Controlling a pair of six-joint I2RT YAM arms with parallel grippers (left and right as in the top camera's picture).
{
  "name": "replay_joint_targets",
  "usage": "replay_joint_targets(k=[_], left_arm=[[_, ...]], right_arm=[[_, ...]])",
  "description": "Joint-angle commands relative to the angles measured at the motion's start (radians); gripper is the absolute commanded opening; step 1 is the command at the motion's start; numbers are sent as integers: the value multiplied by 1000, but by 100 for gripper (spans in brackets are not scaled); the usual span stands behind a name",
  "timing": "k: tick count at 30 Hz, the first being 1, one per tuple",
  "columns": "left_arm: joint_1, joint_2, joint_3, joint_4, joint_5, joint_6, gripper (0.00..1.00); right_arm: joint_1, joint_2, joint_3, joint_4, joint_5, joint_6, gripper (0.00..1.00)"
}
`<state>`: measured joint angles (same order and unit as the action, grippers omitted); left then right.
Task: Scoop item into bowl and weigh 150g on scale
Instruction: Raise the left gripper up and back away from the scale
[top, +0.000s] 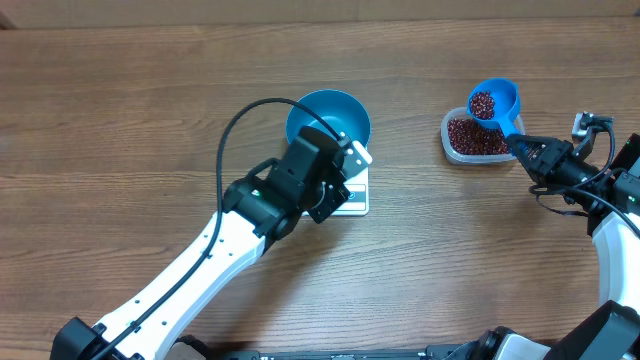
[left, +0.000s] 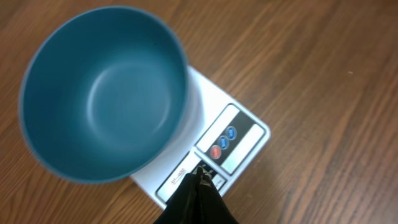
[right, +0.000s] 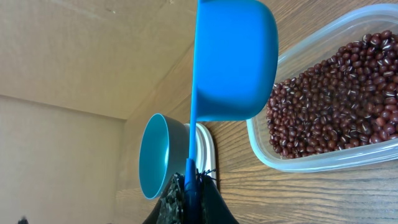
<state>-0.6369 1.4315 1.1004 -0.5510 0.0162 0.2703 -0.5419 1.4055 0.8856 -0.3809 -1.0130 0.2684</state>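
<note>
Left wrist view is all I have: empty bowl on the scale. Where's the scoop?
Observer: The right gripper has it, jaws shut on the handle. The scoop sits at the far edge of the clear tub, off to the right of the scale.
Operator: Loaded?
Observer: Yes. Overhead shows beans in its cup.
Operator: Is the tub low?
Observer: No. The right wrist view shows a thick layer of beans covering the tub's floor.
</note>
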Motion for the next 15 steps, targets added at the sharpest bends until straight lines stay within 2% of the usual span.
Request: replay_joint_targets(k=[1, 6, 15], left_arm=[[53, -31, 23, 1, -22, -64, 4], [102, -56, 53, -18, 3, -64, 4], [114, -61, 246, -330, 3, -26, 4]], right_arm=[[-4, -23, 26, 9, -10, -6, 4], [-4, -23, 26, 5, -10, -6, 4], [-4, -23, 26, -2, -10, -3, 4]])
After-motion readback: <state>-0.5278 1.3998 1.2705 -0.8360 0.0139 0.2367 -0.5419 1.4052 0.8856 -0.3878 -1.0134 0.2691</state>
